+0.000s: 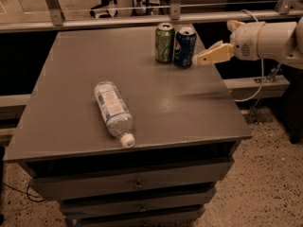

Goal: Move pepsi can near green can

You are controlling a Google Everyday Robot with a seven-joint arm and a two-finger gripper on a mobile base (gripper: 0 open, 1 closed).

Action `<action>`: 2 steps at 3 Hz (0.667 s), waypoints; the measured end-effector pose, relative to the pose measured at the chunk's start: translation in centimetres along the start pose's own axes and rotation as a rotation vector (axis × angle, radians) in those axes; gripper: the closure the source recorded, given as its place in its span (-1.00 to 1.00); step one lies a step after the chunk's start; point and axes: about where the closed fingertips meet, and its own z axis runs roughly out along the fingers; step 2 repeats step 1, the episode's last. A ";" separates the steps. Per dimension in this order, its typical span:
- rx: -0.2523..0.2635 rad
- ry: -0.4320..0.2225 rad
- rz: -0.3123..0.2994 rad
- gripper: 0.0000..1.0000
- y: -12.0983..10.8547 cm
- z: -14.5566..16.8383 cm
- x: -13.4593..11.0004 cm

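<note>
The pepsi can, dark blue with a silver top, stands upright at the far right of the grey table top. The green can stands upright right beside it on its left, almost touching. My gripper, cream-coloured on a white arm, hovers just right of the pepsi can at the table's right edge. It is open, holds nothing and is clear of the can.
A clear plastic bottle with a white cap lies on its side on the left-middle of the table. A metal rail runs behind the table. Drawers sit under the top. A cable hangs at the right.
</note>
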 end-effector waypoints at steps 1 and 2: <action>0.012 0.000 0.003 -1.00 -0.3 -1.1 0.1; 0.012 0.000 0.003 -1.00 -0.3 -1.1 0.1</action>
